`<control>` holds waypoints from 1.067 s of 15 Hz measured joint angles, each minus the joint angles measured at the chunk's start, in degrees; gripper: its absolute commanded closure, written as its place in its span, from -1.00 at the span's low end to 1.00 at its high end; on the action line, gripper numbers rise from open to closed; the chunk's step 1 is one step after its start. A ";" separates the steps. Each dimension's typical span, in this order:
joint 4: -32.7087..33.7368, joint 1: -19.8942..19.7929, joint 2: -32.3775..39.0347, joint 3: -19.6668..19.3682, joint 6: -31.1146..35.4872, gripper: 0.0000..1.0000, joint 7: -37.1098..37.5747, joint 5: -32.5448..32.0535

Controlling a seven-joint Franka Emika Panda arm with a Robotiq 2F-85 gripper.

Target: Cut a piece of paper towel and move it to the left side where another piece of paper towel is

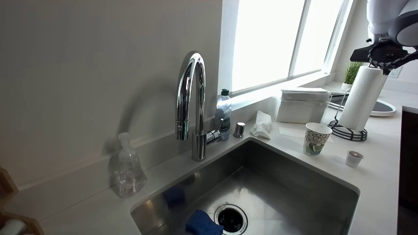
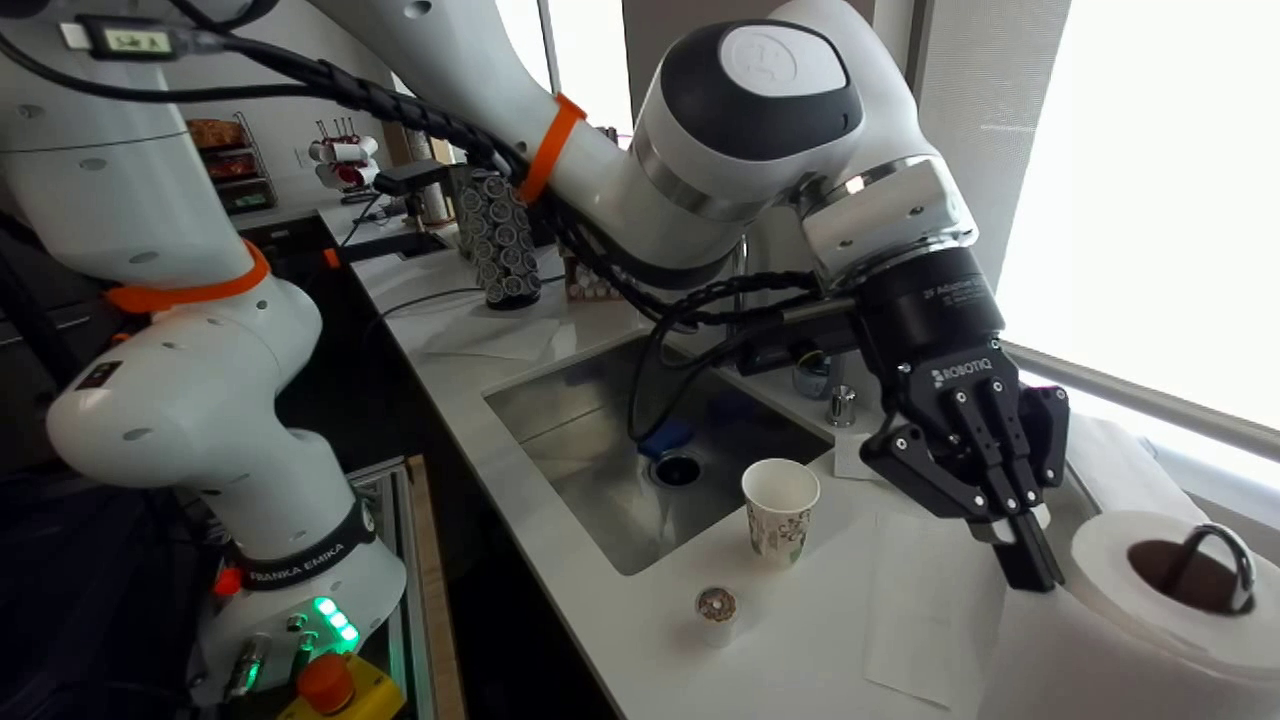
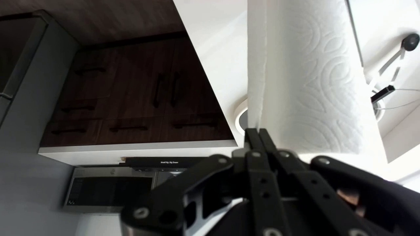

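Wrist view: claw [image 3: 258, 131], jaws together; paper towel piece [image 3: 256, 72], loose edge at claw tips, pinch unclear. Advised: confirm hold; tear steadily from roll [image 3: 325, 82] alongside.

The counter [image 2: 810, 645] bears a flat white sheet [image 2: 495, 337], cup [image 2: 779, 515] and pod [image 2: 716, 615].
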 measured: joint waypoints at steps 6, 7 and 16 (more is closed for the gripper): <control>-0.89 0.88 1.44 0.05 4.36 1.00 0.03 -0.72; -1.24 1.23 1.79 0.08 5.01 1.00 -0.03 -0.72; -3.05 4.02 4.92 0.68 7.38 1.00 -1.97 -0.72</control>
